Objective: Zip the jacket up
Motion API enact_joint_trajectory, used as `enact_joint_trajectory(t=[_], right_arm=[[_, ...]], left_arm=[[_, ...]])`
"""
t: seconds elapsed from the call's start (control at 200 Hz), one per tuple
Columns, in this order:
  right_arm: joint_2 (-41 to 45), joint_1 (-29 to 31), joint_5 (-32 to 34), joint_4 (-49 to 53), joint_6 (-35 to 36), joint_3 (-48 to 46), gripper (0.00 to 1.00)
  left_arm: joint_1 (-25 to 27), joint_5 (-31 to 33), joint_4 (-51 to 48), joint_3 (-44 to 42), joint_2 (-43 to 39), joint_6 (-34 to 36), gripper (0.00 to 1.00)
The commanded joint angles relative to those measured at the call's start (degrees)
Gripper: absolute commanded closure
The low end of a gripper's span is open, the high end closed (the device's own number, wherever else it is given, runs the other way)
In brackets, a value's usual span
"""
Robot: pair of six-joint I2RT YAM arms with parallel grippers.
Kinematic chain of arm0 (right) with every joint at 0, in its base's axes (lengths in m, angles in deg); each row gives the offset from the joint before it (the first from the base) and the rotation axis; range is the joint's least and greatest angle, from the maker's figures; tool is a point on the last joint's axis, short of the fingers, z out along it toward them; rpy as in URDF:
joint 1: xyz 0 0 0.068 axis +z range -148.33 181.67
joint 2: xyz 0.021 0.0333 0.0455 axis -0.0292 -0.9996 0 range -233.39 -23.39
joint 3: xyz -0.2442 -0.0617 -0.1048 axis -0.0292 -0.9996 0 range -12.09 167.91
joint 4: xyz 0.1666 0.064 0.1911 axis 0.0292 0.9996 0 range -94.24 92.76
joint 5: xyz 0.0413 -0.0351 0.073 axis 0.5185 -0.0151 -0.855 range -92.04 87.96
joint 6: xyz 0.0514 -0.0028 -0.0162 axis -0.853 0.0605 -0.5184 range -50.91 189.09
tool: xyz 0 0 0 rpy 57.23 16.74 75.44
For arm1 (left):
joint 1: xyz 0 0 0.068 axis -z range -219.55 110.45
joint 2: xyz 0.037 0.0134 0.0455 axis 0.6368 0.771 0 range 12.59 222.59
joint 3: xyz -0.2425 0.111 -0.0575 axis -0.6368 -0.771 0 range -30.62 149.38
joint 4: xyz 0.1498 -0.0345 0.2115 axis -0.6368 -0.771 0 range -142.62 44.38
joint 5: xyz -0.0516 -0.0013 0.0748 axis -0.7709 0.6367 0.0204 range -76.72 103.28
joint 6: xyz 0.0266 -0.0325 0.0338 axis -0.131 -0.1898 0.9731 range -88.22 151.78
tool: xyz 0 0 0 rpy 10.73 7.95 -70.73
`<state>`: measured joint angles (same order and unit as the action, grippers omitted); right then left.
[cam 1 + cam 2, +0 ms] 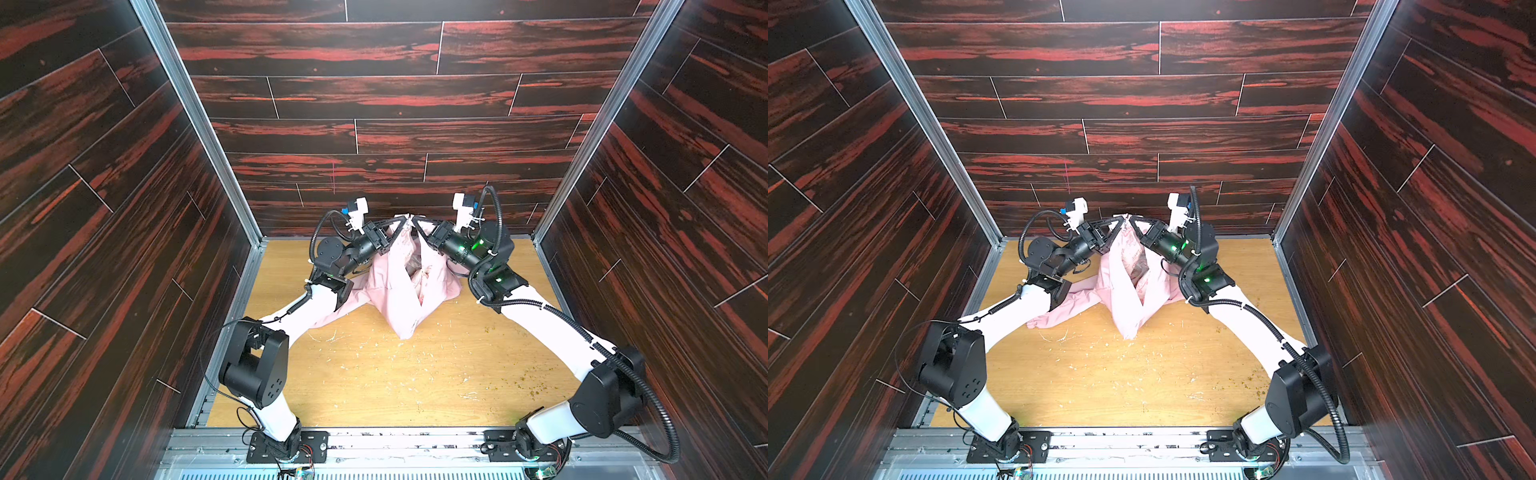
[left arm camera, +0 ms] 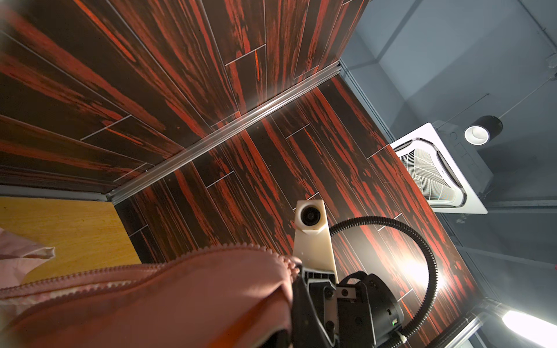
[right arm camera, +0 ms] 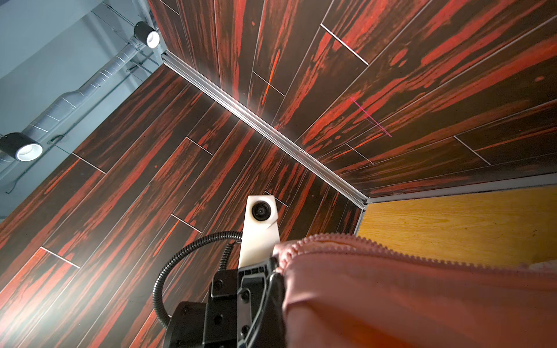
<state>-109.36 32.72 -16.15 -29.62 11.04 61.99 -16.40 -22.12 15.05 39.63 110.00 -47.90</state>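
The yellow wooden tabletop [image 1: 374, 382] lies under the small light pink fabric jacket [image 1: 399, 291]; the left gripper [image 1: 401, 223] pinches its top from the left, the right gripper [image 1: 418, 224] from the right.

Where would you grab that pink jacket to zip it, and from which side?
Probably by the two toothed zipper edges at the raised end, one from each side, as the left tool and right tool pinch them: the jacket hangs open below, so the edges meet there.

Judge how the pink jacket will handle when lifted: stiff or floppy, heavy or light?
Probably floppy: the jacket hangs in folds from the left gripper and right gripper, trailing onto the table. Likely light: two small pinches hold it.
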Motion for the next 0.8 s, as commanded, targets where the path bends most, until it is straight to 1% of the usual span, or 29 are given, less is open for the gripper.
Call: enact_joint_trajectory(t=[0.0,0.326,0.576,0.797], right_arm=[[2.64,1.32,-2.85,3.59,1.51,-2.43,1.0],[1.87,2.0,-3.65,2.54,1.44,-3.51,1.0],[-0.02,2.08,-0.54,3.41,1.72,-3.18,1.0],[-1.93,2.09,-0.18,4.46,2.83,-1.49,1.0]], left_arm=[[-1.92,4.63,5.48,1.09,-1.67,-1.43,1.0],[-2.32,3.72,5.22,2.36,-0.77,-3.05,1.0],[-2.33,3.3,5.33,2.36,-0.9,-3.92,1.0],[-2.35,3.14,5.25,1.91,-1.46,-4.99,1.0]])
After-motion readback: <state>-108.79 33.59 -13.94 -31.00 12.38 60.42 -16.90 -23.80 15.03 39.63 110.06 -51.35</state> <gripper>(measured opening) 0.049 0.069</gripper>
